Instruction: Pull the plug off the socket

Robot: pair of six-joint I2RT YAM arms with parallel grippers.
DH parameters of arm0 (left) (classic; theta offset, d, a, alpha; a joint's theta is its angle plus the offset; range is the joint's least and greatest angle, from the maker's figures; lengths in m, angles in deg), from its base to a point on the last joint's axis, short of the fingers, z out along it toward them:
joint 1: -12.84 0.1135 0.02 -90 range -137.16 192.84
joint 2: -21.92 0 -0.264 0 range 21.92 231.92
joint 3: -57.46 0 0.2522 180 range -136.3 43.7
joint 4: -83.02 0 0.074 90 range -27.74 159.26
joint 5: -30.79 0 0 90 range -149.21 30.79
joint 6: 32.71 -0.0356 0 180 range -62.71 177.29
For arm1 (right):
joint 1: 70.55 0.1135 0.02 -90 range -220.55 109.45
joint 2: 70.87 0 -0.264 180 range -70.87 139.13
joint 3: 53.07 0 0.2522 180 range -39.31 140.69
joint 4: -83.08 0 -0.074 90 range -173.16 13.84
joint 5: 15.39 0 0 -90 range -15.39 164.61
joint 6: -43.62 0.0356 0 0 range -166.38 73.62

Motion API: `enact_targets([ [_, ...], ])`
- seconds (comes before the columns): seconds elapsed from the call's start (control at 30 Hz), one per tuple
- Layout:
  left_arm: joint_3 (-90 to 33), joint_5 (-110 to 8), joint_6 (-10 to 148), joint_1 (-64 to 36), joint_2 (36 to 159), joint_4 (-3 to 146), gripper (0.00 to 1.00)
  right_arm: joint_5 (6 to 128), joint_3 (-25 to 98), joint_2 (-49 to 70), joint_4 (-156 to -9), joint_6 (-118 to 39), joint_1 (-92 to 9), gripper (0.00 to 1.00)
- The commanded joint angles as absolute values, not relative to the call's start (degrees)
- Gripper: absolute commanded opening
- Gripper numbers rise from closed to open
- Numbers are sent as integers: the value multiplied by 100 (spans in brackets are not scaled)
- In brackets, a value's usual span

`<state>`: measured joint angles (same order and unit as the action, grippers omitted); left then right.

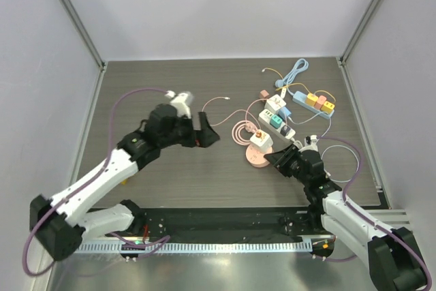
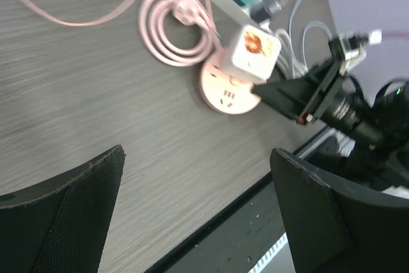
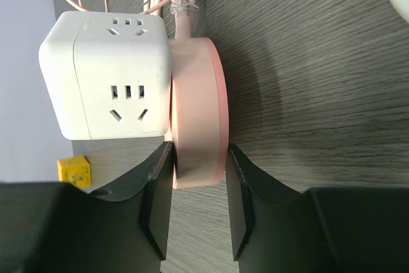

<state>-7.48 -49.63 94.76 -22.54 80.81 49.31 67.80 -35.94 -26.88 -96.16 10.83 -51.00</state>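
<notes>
Top external: the dark wood-grain bench (image 1: 170, 182) carries a cluster of power gear at right of centre. The pink round socket (image 1: 257, 159) is held just off the bench at the near edge of that cluster. The white cube plug (image 1: 261, 139) sits on top of it, its body flush against the socket face, so it is not pulled off. A coiled pink cable (image 1: 240, 132) lies just left of the socket and touches it. A white power strip (image 1: 276, 122) with a teal plug is just beyond it. A blue power strip (image 1: 310, 100) with yellow and orange plugs lies farther off to the right, near a light blue cable (image 1: 296, 69).

The right fingers (image 1: 278, 159) reach in from the near right, at the socket's right rim. Right wrist: both fingers are pressed against the pink disc, one on each flat face, clamped on its edge. The cube is beside them and untouched.

The left fingers (image 1: 206, 131) hover over bare bench, left of the coil and well apart from the socket. Left wrist: they stand wide apart and hold nothing. The socket, the cube and the right arm show ahead between them.
</notes>
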Motion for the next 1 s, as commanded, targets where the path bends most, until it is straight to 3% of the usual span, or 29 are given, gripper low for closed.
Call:
enact_targets([
  [0.0,-1333,-5455,8709,-3197,8676,5352,96,6758,-3545,-2649,-9116,732,-5087,1],
  [0.37,-3091,-5614,7699,-4332,11479,5378,96,6423,-3606,-2912,-9046,794,-5087,1],
  [0.63,-3619,-6255,7390,-4455,12202,5388,100,6344,-3606,-3018,-8984,776,-5087,1],
  [0.97,-4260,-6114,7275,-4455,13019,5291,100,6300,-3615,-2974,-9055,767,-5087,1],
])
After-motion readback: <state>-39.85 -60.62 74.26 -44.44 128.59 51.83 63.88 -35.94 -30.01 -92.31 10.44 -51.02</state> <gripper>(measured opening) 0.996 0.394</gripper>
